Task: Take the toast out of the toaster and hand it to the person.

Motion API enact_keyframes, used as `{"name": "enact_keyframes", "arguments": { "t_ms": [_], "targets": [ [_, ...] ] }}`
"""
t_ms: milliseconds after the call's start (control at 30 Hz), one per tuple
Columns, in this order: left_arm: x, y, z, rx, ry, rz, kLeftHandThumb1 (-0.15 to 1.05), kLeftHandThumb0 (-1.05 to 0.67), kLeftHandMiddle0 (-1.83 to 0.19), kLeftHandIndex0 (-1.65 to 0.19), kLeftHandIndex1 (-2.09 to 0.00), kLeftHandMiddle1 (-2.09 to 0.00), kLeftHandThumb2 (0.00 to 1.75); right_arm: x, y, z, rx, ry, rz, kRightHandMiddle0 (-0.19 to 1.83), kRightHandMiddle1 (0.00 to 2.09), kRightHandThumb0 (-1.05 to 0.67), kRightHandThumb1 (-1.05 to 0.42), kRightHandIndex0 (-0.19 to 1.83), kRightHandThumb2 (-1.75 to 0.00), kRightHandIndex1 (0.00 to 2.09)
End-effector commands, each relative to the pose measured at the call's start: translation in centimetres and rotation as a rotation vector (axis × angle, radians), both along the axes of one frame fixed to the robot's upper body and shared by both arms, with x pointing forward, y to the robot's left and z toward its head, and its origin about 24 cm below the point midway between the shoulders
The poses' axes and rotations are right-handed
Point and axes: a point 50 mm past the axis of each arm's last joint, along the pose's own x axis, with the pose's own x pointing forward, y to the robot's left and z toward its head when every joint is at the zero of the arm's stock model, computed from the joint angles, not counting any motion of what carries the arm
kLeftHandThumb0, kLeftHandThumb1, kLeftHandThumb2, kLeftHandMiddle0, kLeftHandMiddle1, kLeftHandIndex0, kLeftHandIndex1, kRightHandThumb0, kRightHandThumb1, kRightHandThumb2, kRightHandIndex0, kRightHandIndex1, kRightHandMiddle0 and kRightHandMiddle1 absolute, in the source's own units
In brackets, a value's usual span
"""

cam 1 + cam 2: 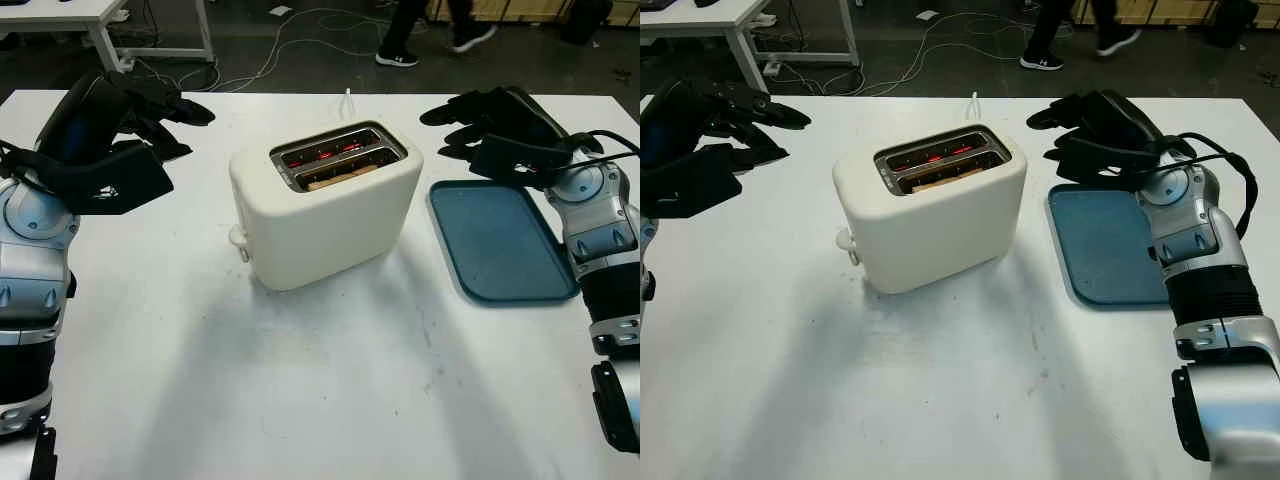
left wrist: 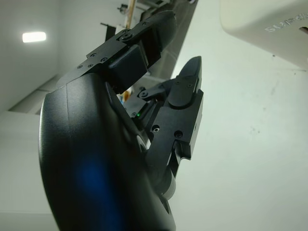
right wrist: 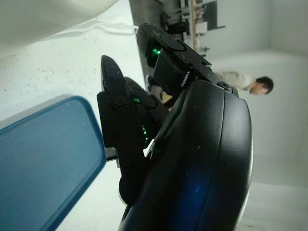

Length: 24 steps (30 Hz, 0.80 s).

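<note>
A cream two-slot toaster (image 1: 325, 215) stands in the middle of the white table (image 1: 300, 390). Its slots glow red inside, and a slice of toast (image 1: 340, 175) sits low in the nearer slot. My left hand (image 1: 165, 115) hovers open to the left of the toaster, holding nothing. My right hand (image 1: 470, 125) hovers open to the right of the toaster, above the far end of a blue tray (image 1: 500, 245). In the left wrist view the toaster's side (image 2: 269, 24) lies beyond my fingers (image 2: 185, 86). The right wrist view shows the blue tray (image 3: 43, 159) under the hand.
The toaster's lever knob (image 1: 238, 237) sticks out on its near left side. A white cord (image 1: 348, 103) runs off behind it. A person's legs and shoes (image 1: 400, 50) stand on the floor beyond the table, and a desk (image 1: 100, 20) stands at the far left.
</note>
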Motion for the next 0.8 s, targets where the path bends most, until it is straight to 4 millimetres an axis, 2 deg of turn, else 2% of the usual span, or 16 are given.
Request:
{"name": "enact_keyframes", "arguments": {
  "t_ms": [0, 767],
  "targets": [
    [-0.11, -0.04, 0.17, -0.005, -0.011, -0.003, 0.87, -0.05, -0.90, -1.06, -0.03, -0.74, 0.00, 0.04, 0.29, 0.39, 0.007, -0.018, 0.013, 0.82, 0.00, -0.22, -0.92, 0.93, -0.06, 0.00],
    [-0.03, -0.03, 0.20, -0.003, -0.016, -0.006, 0.87, -0.03, -0.91, -1.06, -0.03, -0.75, 0.00, 0.05, 0.25, 0.21, 0.007, -0.017, 0.022, 0.82, 0.00, -0.24, -0.92, 0.94, -0.07, 0.00]
  ]
}}
